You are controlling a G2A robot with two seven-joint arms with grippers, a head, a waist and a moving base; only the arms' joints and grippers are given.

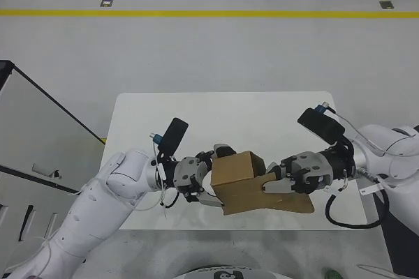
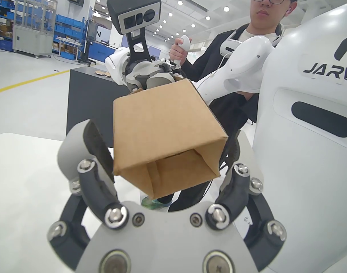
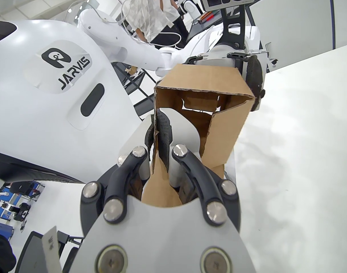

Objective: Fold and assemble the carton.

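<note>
Currently the carton (image 1: 241, 178) is held above the front edge of the counter (image 1: 195, 118). Left gripper (image 2: 163, 132) is spread around one end; right gripper (image 3: 162, 132) is pinched on a flap at the opposite end.

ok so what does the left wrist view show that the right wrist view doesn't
Left wrist view: the carton seen from its outer top wall and its open near end, and the left end effector at that near end. Right wrist view: the carton's hollow inside, seen through its other open end, and the right end effector shut on a loose flap. Both: the same brown carton between the two arms at the white table, with the other arm's end effector at its far end.
</note>
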